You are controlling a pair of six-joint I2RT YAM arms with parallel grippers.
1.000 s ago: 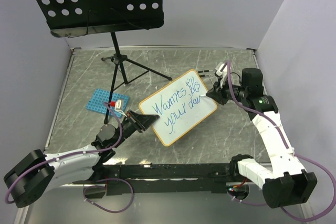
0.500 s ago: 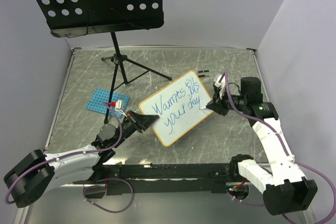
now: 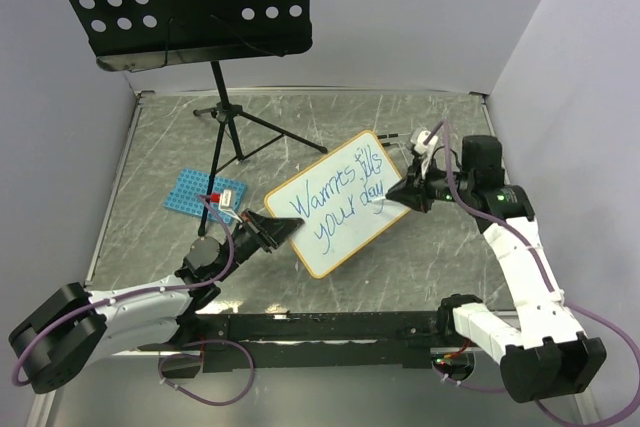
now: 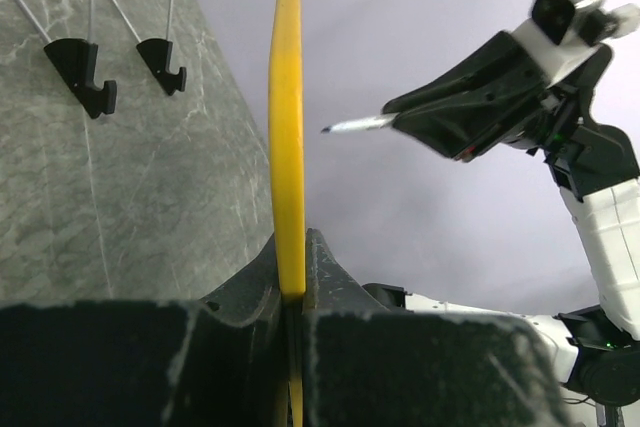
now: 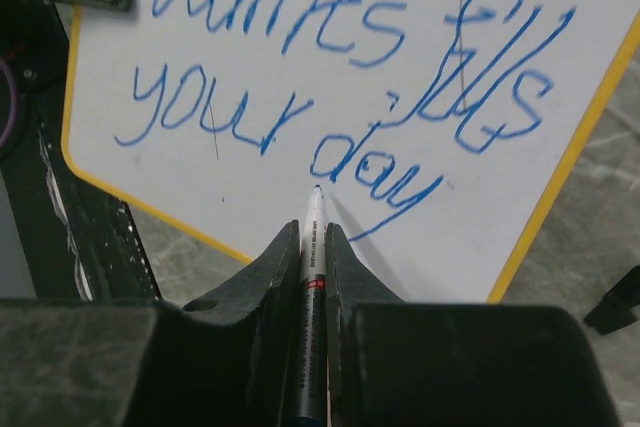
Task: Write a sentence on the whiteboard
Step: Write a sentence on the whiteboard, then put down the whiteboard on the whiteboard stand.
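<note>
Blue sentence [image 3: 338, 199] gained its final "y" | right pincer [image 3: 408, 192], clamped on marker [image 5: 314, 209], lifted clear at 3 o'clock of whiteboard [image 3: 322, 257] | left pincer [image 3: 275, 230] clamps its 9 o'clock edge, centre of surface [image 3: 450, 127] | writing looks done

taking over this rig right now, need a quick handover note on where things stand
Left tool: shut on the frame of the whiteboard, holding it tilted.
Right tool: shut on a marker. The tip is by the "d" of "day", and the left wrist view shows a gap between tip and board.
Done: the sentence is on the board in blue, in two slanted lines, roughly "Warmts fills your day".
Left: the writing looks finished. Probably just draw the marker back and set the board down.
</note>
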